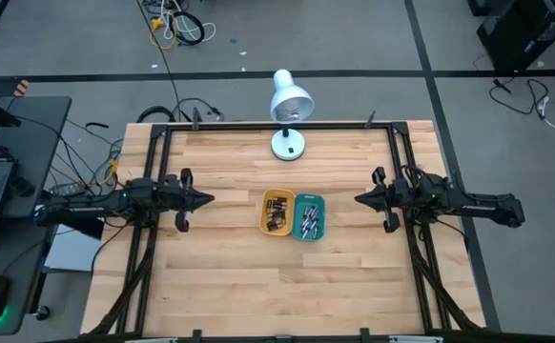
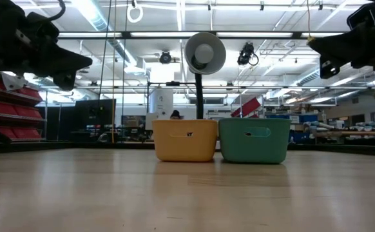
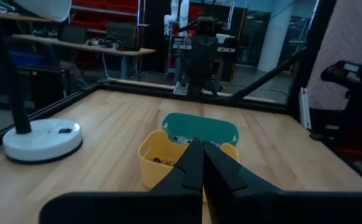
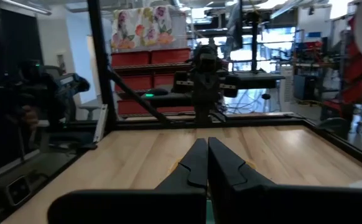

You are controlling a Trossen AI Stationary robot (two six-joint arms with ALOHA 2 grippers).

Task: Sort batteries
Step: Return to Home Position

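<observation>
A small yellow tray (image 1: 277, 211) and a teal tray (image 1: 309, 217) stand side by side on the wooden table's middle, each holding several tiny batteries (image 1: 278, 218) (image 1: 310, 222). In the low view the yellow tray (image 2: 185, 139) and teal tray (image 2: 254, 140) hide their contents. My left gripper (image 1: 211, 199) hovers shut at the table's left, pointing level toward the trays, with nothing in it; its wrist view shows the shut fingers (image 3: 201, 163) before the yellow tray (image 3: 157, 157). My right gripper (image 1: 357, 199) hovers shut at the right, also level and holding nothing.
A white desk lamp (image 1: 289, 114) stands on its round base (image 1: 288, 145) at the table's far middle. A black frame (image 1: 277, 125) runs along the far edge and both sides. Bare wood lies in front of the trays toward the near edge.
</observation>
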